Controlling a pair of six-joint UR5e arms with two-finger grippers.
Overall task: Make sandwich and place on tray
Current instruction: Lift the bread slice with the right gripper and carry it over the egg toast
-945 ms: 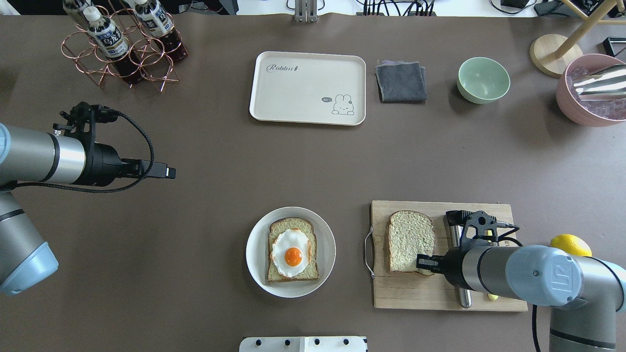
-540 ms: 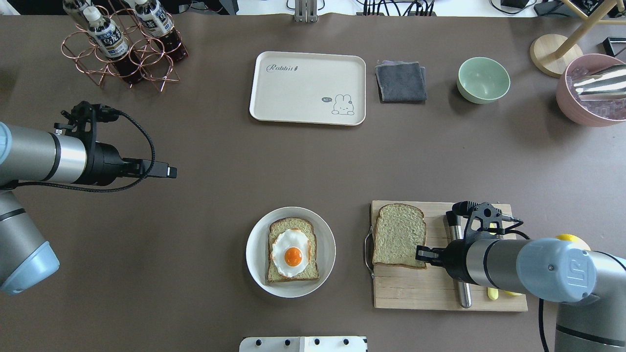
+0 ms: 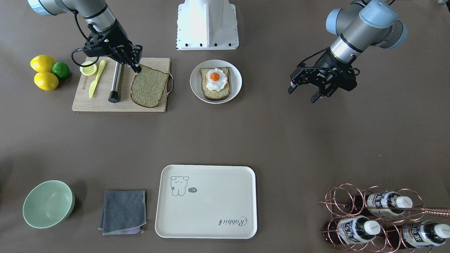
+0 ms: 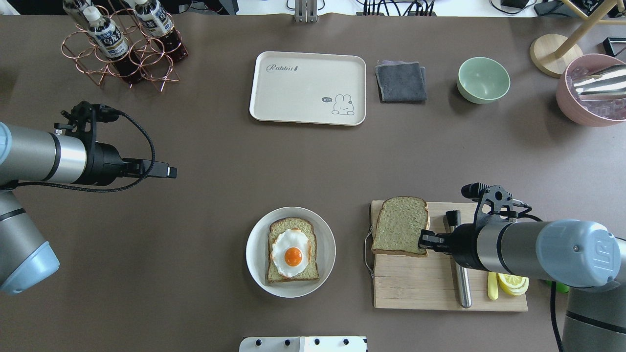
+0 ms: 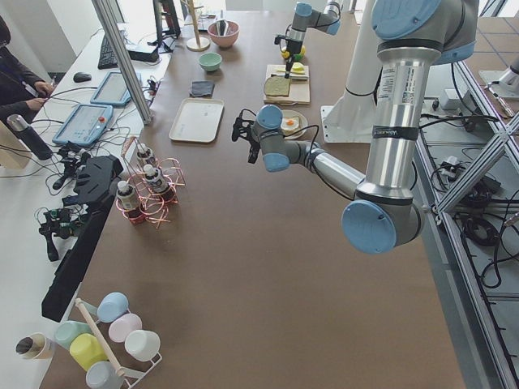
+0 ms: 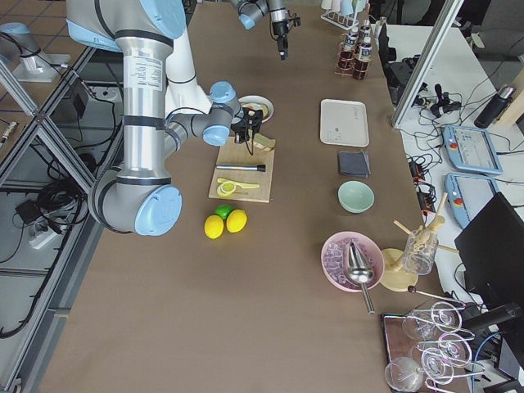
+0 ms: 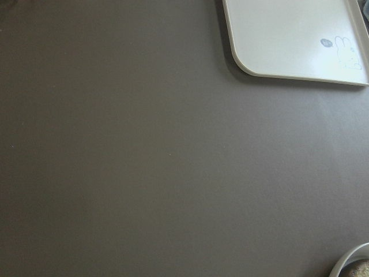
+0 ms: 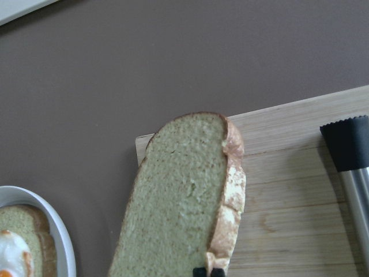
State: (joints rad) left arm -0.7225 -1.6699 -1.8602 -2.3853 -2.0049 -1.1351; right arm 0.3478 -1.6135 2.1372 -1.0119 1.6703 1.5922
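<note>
One speckled bread slice (image 4: 400,226) is pinched at its near right corner by my right gripper (image 4: 424,240). It is held tilted just above the wooden cutting board (image 4: 415,288), and shows in the front view (image 3: 149,86) and the right wrist view (image 8: 179,202). The other slice, with the fried egg (image 4: 292,252) on top, lies on a round white plate (image 4: 254,254). The cream tray (image 4: 307,88) lies at the far middle of the table with nothing on it. My left gripper (image 3: 302,93) is open and empty, hovering over bare table at the left.
A steel-handled tool (image 4: 462,288), a yellow knife (image 4: 492,292) and a lemon slice (image 4: 513,282) lie on the board. A grey cloth (image 4: 401,81), green bowl (image 4: 483,79) and pink bowl (image 4: 587,93) stand at the far right. A copper bottle rack (image 4: 122,49) stands far left.
My right gripper has lifted the bread slice off the board and carried it away from me and slightly left. The left arm has barely moved.
</note>
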